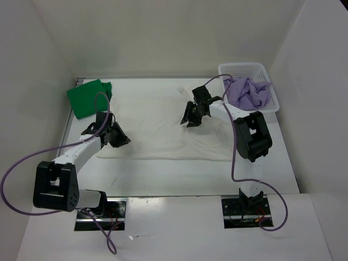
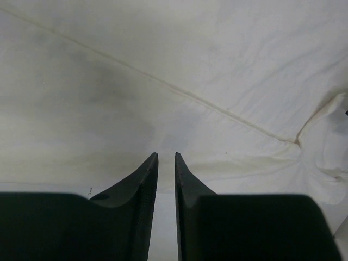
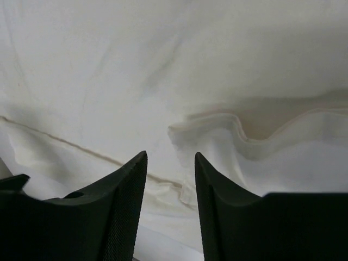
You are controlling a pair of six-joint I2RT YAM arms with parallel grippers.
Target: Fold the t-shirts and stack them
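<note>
Only the green shirt (image 1: 88, 98), left of the spread white shirt (image 1: 157, 125), looks folded; the purple shirt (image 1: 247, 92) waits in the basket (image 1: 255, 68); left gripper (image 2: 166, 157) narrow, right gripper (image 3: 170, 157) wide, both empty.

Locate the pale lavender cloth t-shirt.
The pale lavender cloth t-shirt lies crumpled inside the white plastic mesh basket, far right in the top view.

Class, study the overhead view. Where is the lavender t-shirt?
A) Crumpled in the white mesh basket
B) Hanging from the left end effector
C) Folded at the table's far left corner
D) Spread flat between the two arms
A: the lavender t-shirt lies crumpled inside the white mesh basket at the far right of the overhead view.
</note>
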